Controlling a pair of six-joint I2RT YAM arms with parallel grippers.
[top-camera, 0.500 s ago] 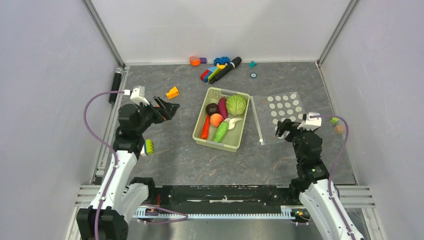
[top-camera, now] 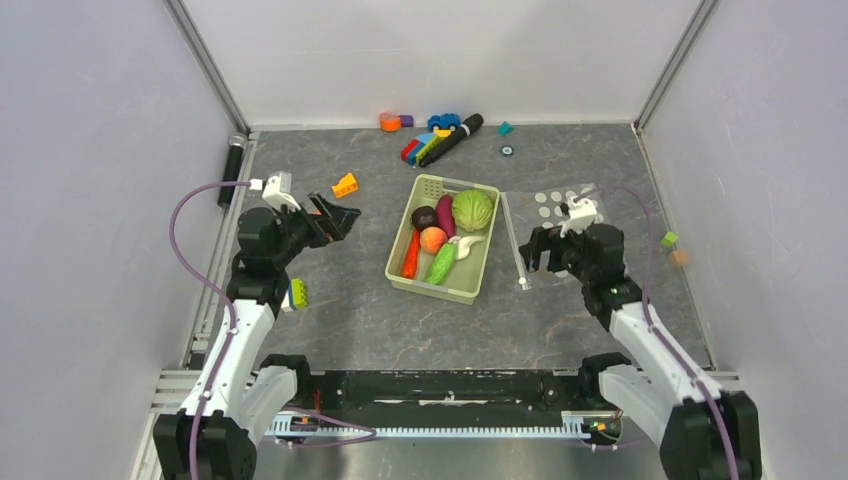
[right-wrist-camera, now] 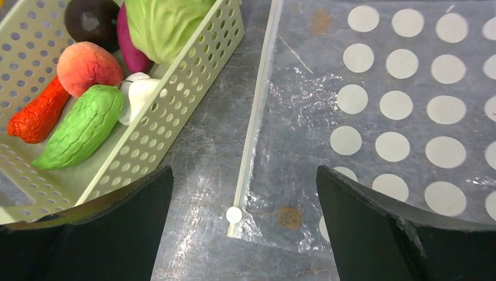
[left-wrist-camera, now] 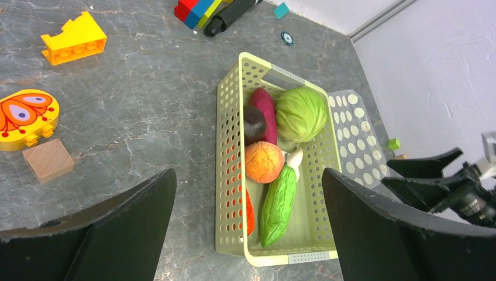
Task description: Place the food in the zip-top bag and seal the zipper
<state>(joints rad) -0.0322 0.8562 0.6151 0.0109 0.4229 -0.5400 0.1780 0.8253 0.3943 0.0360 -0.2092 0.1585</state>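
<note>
- Your left gripper point(top-camera: 340, 218) is left of the pale green basket point(top-camera: 432, 288) and pointed toward it. Its fingers are spread wide and hold nothing.
- Your right gripper point(top-camera: 541, 250) is on the other side of the basket, above the near end of the zip-top bag point(right-wrist-camera: 409, 117). Its fingers are also spread wide and hold nothing. They do not touch the plastic.
- All the food is in the basket:
  - the cabbage point(top-camera: 472, 210) is at the far right
  - the eggplant point(top-camera: 446, 213) is just left of the cabbage
  - the maroon ball point(top-camera: 424, 217) is at the far left
  - the peach point(top-camera: 433, 239) is in the middle
  - the carrot point(top-camera: 411, 256) lies along the left wall
  - the cucumber point(top-camera: 441, 263) is at the near end, with the white piece point(top-camera: 465, 242) against its far tip
- The bag lies flat on the table point(top-camera: 350, 320), just right of the basket, with nothing inside it.
- The zipper point(right-wrist-camera: 257, 111) runs along the bag's left edge, angled away from the basket's right wall toward the near end, with a strip of bare table between them. Its white slider point(right-wrist-camera: 234, 215) is at the near end. In the right wrist view, the zipper passes between the two fingers.
- A yellow block point(top-camera: 345, 185) lies left of the basket. A black microphone point(top-camera: 452, 138) and more coloured blocks point(top-camera: 420, 148) sit by the far wall.
</note>
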